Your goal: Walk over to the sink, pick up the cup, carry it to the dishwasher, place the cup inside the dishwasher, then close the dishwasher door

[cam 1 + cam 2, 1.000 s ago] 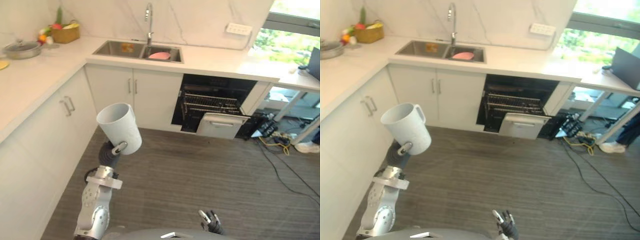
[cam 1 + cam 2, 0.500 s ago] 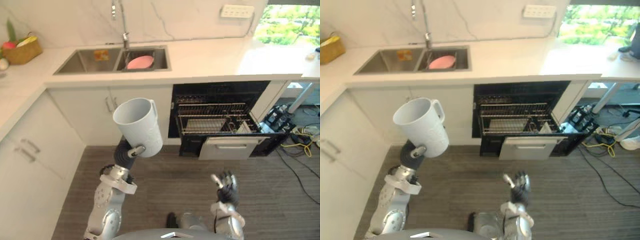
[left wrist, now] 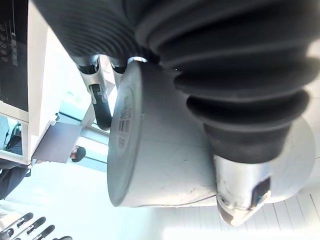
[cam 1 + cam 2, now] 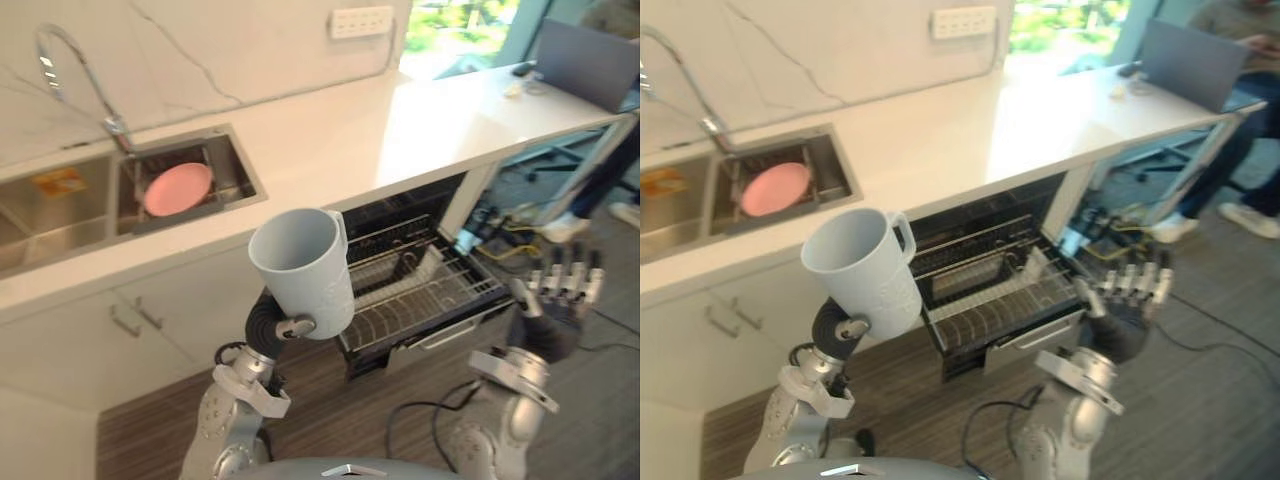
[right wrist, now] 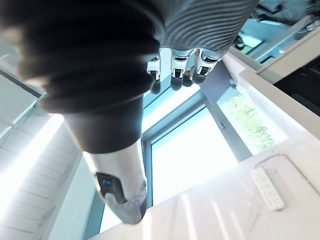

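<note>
cup [image 4: 300, 268]: held upright in left hand's [image 4: 296, 326] curled fingers, just left of open dishwasher [image 4: 425, 295]. right hand [image 4: 558, 302]: fingers straight, empty, right of it.

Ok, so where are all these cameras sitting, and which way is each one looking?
Left eye view: on the head, looking down at the sink, the open dishwasher, and the cup in the left hand.
Right eye view: beside it, same scene; right hand open, raised.
Left wrist view: on the left wrist, looking along the cup's side.
Right wrist view: on the right wrist, looking up past its fingers toward a window.
Both eye views share the cup.
</note>
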Motion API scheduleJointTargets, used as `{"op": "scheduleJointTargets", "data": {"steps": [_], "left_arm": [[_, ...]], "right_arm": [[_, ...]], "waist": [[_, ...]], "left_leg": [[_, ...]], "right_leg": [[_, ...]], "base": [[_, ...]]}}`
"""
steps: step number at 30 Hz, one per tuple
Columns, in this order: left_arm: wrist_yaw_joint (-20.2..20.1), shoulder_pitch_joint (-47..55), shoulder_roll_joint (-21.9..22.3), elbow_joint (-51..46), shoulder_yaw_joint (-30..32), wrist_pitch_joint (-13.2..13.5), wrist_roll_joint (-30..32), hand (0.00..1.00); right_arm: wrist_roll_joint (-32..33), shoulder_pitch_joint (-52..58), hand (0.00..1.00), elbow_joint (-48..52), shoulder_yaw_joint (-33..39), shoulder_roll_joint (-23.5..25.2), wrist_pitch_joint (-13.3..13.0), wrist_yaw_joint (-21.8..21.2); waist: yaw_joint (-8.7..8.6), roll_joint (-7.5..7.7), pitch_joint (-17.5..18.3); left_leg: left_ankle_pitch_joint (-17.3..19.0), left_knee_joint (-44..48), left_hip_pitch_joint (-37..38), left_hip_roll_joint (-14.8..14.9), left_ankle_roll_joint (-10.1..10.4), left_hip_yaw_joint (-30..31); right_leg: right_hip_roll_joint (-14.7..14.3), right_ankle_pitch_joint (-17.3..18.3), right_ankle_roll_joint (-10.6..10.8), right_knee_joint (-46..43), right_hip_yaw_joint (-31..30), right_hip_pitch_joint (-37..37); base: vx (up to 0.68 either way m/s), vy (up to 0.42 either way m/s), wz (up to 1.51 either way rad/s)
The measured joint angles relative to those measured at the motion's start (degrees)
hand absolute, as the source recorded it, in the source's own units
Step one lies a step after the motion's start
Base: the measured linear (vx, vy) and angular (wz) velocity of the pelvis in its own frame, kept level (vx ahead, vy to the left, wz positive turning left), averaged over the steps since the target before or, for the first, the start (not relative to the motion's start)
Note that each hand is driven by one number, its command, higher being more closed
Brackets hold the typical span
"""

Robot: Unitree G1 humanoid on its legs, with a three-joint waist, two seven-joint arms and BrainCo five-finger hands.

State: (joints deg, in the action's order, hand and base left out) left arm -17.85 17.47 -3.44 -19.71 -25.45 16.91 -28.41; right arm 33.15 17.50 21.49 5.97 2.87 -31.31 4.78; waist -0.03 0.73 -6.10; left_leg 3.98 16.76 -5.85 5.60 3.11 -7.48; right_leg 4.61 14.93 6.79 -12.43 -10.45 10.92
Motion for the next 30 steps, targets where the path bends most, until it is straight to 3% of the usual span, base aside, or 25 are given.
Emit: {"op": "scheduleJointTargets", "data": {"steps": [3,7,9,11,12,14,18,24,26,30], "left_arm": [[3.23,-1.63,-0.11,0.07,-0.26,-0.24,0.58,1.00],[6.23,-3.89,-0.48,0.25,-1.96,-0.60,1.45,1.00],[10.93,-5.16,-0.46,1.02,-2.19,0.04,4.79,1.00],[18.92,-7.44,-0.46,3.49,-0.17,1.27,10.33,1.00],[20.82,-8.01,-0.44,3.95,0.86,1.29,12.04,1.00],[29.48,-11.36,-0.48,5.99,5.60,1.78,19.39,1.00],[36.71,-16.90,-0.53,7.04,9.72,2.24,27.55,1.00],[46.31,-16.83,-0.54,7.48,10.27,2.16,42.28,1.00],[51.11,-16.84,-0.22,10.15,10.27,1.52,47.79,1.00],[56.64,-17.11,0.62,13.12,10.01,-0.71,52.74,1.00]], "right_arm": [[0.31,0.35,0.00,4.54,-0.25,0.15,2.37,-1.26],[0.53,1.15,0.00,5.31,-1.44,0.61,5.57,-4.85],[0.69,0.95,0.00,5.01,-3.16,0.52,8.29,-7.45],[0.68,-1.56,0.00,2.23,-7.01,-0.20,10.75,-10.56],[0.67,-2.80,0.00,0.93,-7.91,-0.27,11.28,-10.93],[0.24,-8.09,0.00,-4.56,-11.09,-0.99,13.14,-12.06],[0.37,-9.38,0.00,-5.08,-12.72,-2.07,15.58,-12.38],[1.09,-12.77,0.00,-5.09,-18.05,-5.47,18.62,-14.67],[1.28,-13.69,0.00,-5.17,-19.04,-5.59,19.38,-14.70],[3.44,-13.75,0.00,-6.81,-18.80,-6.31,20.52,-14.64]], "waist": [[-0.24,1.64,0.69],[-0.94,2.73,1.87],[-0.73,3.00,2.24],[-0.50,2.76,2.21],[-0.42,2.66,2.14],[0.04,1.88,2.11],[-0.14,1.48,1.85],[0.04,1.31,1.78],[-0.02,1.07,1.83],[-0.40,-0.06,2.17]], "left_leg": [[2.64,0.50,0.98,-0.02,-1.43,-3.60],[3.88,-2.54,2.81,-0.89,-2.26,-6.98],[4.20,-3.07,3.11,-1.11,-2.78,-9.68],[4.38,-3.06,3.35,-0.95,-3.12,-10.72],[4.42,-3.10,3.54,-0.79,-3.18,-10.81],[4.57,-3.87,3.79,-0.28,-3.23,-11.18],[4.56,-4.44,1.40,-0.78,-3.53,-11.23],[0.79,-10.51,3.32,-3.00,-3.33,-11.24],[-2.15,-14.40,4.30,-4.08,-3.16,-11.28],[-7.43,-21.34,6.71,-3.64,-2.40,-11.25]], "right_leg": [[1.35,-4.60,1.58,1.70,0.11,-0.55],[3.04,-7.68,1.48,1.74,3.46,-2.87],[4.13,-8.16,0.86,-0.17,8.46,-5.61],[4.89,-9.61,-0.24,-1.81,15.26,-9.41],[4.96,-10.30,-0.28,-1.53,16.58,-9.99],[4.34,-14.82,-0.50,4.04,18.24,-10.37],[4.20,-20.66,-0.23,12.16,19.07,-10.09],[5.38,-19.32,0.39,11.62,21.03,-10.65],[5.93,-17.27,0.99,11.82,22.34,-11.16],[4.54,-17.37,0.24,12.14,22.90,-11.79]], "base": [[0.18,0.279,-0.58],[0.08,0.201,-0.50],[0.00,0.137,-0.81],[-0.05,0.092,-1.18],[-0.08,0.051,-1.42],[-0.10,0.036,-1.37],[-0.16,0.042,-0.40],[-0.14,-0.017,0.03],[-0.07,-0.090,0.03],[-0.02,-0.068,0.00]]}}
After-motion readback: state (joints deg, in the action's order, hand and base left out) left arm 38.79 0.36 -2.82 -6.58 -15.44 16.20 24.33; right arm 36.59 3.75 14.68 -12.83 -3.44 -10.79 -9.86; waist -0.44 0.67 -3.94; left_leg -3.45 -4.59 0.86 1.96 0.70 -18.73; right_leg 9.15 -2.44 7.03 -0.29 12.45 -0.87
